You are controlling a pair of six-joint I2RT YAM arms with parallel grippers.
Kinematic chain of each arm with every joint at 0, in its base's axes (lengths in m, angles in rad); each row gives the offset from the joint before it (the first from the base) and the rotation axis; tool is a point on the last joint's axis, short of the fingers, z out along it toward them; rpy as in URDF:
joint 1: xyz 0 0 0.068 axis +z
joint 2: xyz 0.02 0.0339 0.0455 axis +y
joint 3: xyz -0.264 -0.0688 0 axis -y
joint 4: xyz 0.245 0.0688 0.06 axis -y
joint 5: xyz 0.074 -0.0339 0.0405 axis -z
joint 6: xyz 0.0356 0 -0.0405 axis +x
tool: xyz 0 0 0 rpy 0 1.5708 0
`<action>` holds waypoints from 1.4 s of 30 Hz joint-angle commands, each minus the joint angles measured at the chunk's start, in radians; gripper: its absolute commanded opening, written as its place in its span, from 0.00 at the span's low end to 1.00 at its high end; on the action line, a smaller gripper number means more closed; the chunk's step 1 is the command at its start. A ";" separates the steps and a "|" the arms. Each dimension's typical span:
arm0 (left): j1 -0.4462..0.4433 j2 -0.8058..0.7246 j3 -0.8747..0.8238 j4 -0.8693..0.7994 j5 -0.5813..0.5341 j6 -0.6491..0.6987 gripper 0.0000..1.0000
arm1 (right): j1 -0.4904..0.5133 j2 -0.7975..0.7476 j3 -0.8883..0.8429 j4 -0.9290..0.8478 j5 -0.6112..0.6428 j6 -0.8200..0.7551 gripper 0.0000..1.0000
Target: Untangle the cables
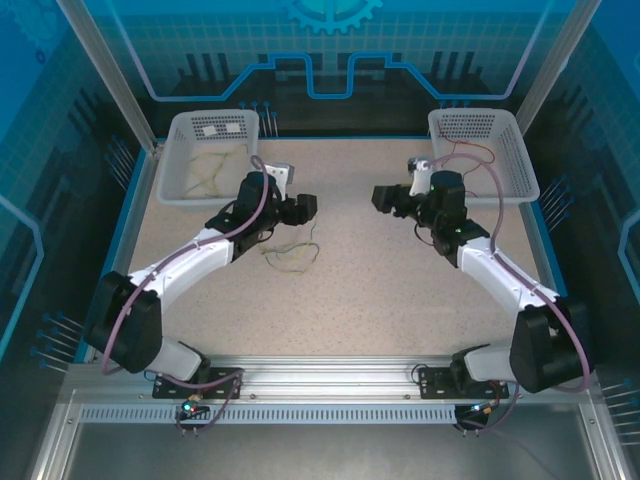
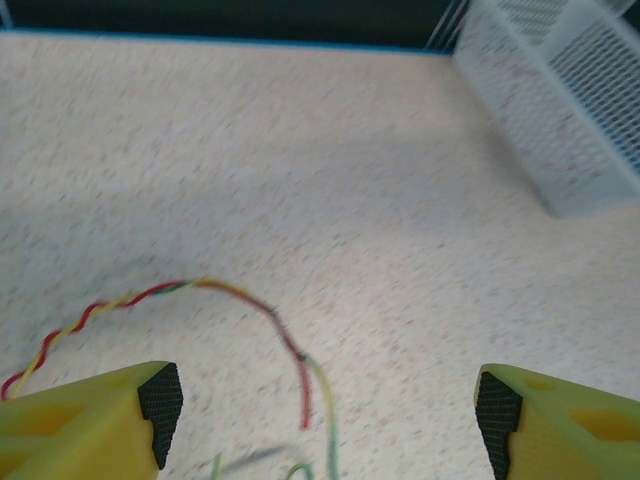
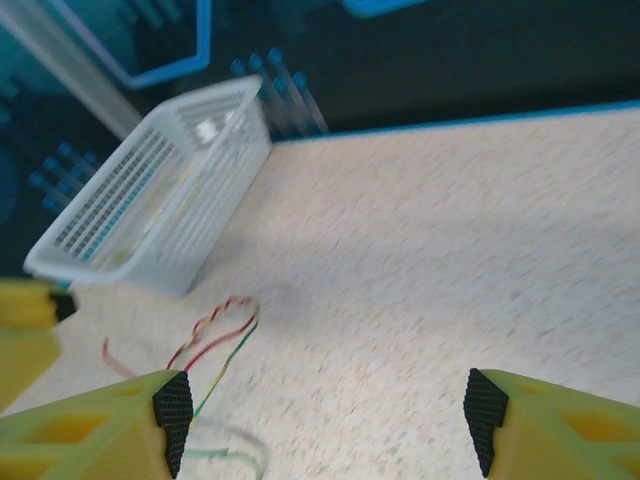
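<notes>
Now, with your left gripper [image 2: 330, 415] wide open and empty, the thin, twisted red and yellow-green cables [image 2: 200, 284] lying on the speckled table [image 2: 400, 200] just ahead of it, and your right gripper [image 3: 325, 420] equally open, pinching the twist risks catching both strands and tightening it.

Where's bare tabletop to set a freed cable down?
Two patches: the near middle of the table between both arms, and the far strip between the left basket and right basket. Crowded: the cables by the left gripper.
</notes>
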 commanded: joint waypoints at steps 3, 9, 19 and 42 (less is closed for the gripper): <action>0.017 0.060 0.051 -0.099 0.081 -0.049 0.80 | 0.021 0.133 0.038 0.099 -0.209 0.028 0.75; -0.003 0.117 0.082 -0.117 0.105 -0.050 0.83 | 0.024 0.197 0.046 0.100 -0.162 0.062 0.75; -0.003 0.202 0.138 -0.126 0.094 -0.008 0.77 | 0.025 0.150 -0.035 0.124 -0.119 0.076 0.75; -0.034 0.271 0.178 -0.107 0.023 0.041 0.05 | 0.027 0.101 -0.060 0.080 -0.080 0.077 0.75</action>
